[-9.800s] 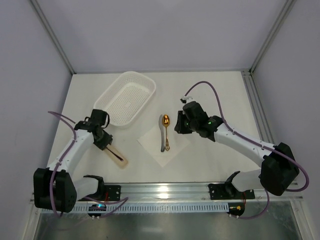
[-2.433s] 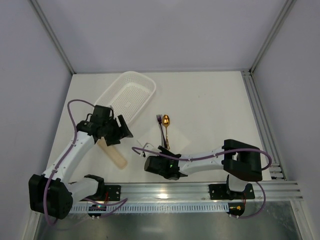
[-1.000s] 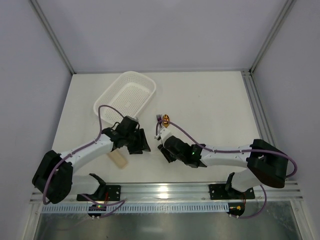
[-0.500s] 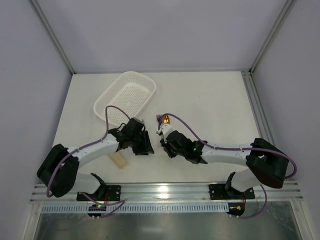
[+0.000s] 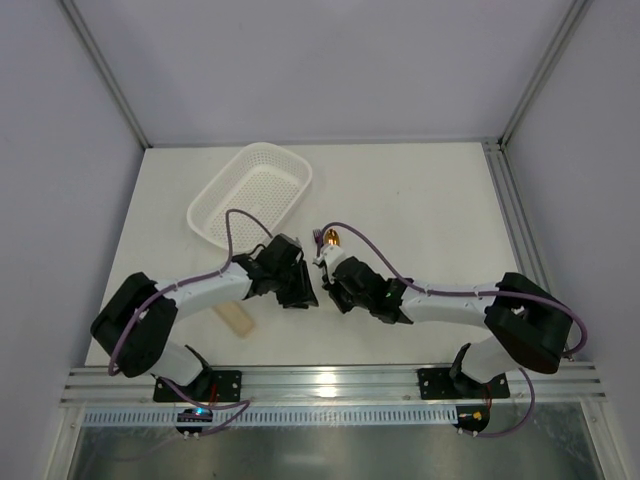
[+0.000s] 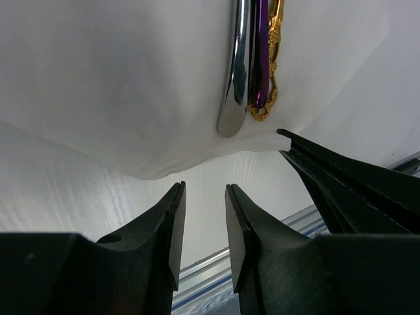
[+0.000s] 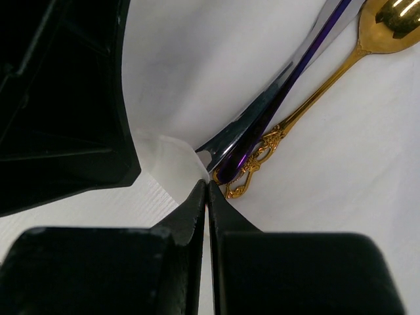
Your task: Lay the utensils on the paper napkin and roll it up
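**Both claws brought to the near edge of the paper napkin, with the utensils laid on it**

The three utensils are seen side by side and touching on the napkin at the middle of the tabletop. They are the grey-silver knife, the purple fork and the gold spoon, and their handle ends point toward the arms. The left claw is held low just short of the napkin's edge, with its jaws a narrow gap apart and nothing between them. The right claw is closed tight, its tip set against the napkin's raised corner just beside the handle ends. Whether paper is pinched there cannot be told. A white perforated basket is seen at the far left, and a beige slab is partly hidden under the left arm.
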Controlling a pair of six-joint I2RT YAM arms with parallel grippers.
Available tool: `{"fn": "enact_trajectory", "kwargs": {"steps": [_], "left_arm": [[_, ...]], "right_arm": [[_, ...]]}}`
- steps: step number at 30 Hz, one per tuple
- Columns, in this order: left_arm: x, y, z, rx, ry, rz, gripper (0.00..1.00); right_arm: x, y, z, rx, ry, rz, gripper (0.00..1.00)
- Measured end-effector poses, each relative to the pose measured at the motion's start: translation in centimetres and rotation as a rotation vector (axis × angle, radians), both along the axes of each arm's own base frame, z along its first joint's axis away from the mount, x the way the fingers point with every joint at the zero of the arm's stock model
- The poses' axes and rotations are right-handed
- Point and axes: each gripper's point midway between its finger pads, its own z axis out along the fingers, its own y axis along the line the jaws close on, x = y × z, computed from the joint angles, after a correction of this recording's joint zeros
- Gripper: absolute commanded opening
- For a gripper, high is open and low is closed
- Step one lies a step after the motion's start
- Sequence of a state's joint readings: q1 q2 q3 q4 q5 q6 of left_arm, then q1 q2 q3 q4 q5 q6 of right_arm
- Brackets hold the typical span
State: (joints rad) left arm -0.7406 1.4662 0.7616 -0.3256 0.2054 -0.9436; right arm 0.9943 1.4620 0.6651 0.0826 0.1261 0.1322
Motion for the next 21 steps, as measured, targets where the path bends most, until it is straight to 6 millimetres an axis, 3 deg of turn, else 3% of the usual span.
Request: {"fn": "enact_trajectory", "kwargs": {"steps": [21], "left_arm": [[1.5, -1.6, -0.7, 0.007, -0.009, 0.016, 0.31]], "right_arm": [[0.9, -0.4, -0.5, -0.004, 0.012, -0.024, 0.08]]}}
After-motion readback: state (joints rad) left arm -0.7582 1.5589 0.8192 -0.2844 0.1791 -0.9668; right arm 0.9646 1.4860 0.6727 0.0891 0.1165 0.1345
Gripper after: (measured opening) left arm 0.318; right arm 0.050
